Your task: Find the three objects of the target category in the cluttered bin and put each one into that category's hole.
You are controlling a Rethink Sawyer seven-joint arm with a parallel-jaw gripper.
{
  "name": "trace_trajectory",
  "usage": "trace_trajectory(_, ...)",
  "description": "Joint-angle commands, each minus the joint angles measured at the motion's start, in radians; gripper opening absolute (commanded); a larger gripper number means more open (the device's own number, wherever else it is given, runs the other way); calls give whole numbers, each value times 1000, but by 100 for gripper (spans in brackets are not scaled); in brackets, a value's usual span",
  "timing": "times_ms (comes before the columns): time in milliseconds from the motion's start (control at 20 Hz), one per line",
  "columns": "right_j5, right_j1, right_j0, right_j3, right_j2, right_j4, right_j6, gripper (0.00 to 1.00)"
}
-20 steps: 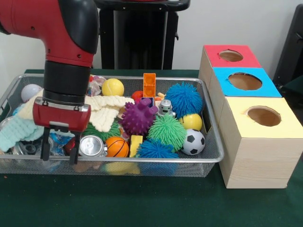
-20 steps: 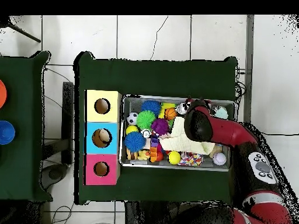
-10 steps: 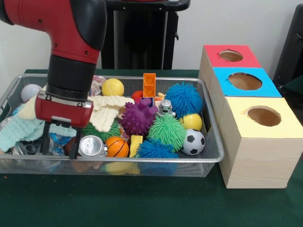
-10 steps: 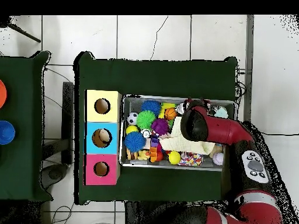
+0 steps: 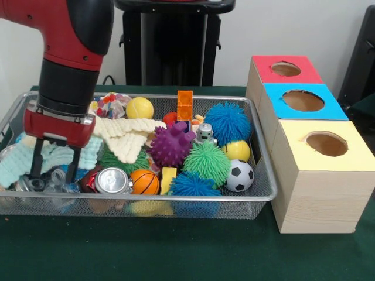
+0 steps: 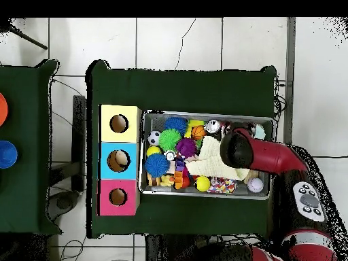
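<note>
The wire bin [image 5: 258, 193] holds mixed toys: spiky balls, a soccer ball [image 5: 239, 175], a silver can [image 5: 114, 180] and knitted cloths. The gripper [image 5: 55, 170] stands at its left end, jaws apart, over crinkled clear plastic [image 5: 50, 181]. Three holed boxes [image 5: 319, 175] stand right of the bin.

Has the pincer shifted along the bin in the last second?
Yes. The pincer moved leftward in the front view, away from the silver can.

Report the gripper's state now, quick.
Gripper: open, fingers apart, holding nothing, above the wire bin over the clutter at one end.
</note>
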Motion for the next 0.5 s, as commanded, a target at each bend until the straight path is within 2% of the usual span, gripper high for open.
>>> trace_trajectory(50, 127, 50, -34, 65, 19, -1, 73, 100)
trace_trajectory(250, 75, 73, -37, 108, 27, 0, 111, 100)
trace_trajectory(500, 94, 77, -70, 150, 85, 15, 97, 100)
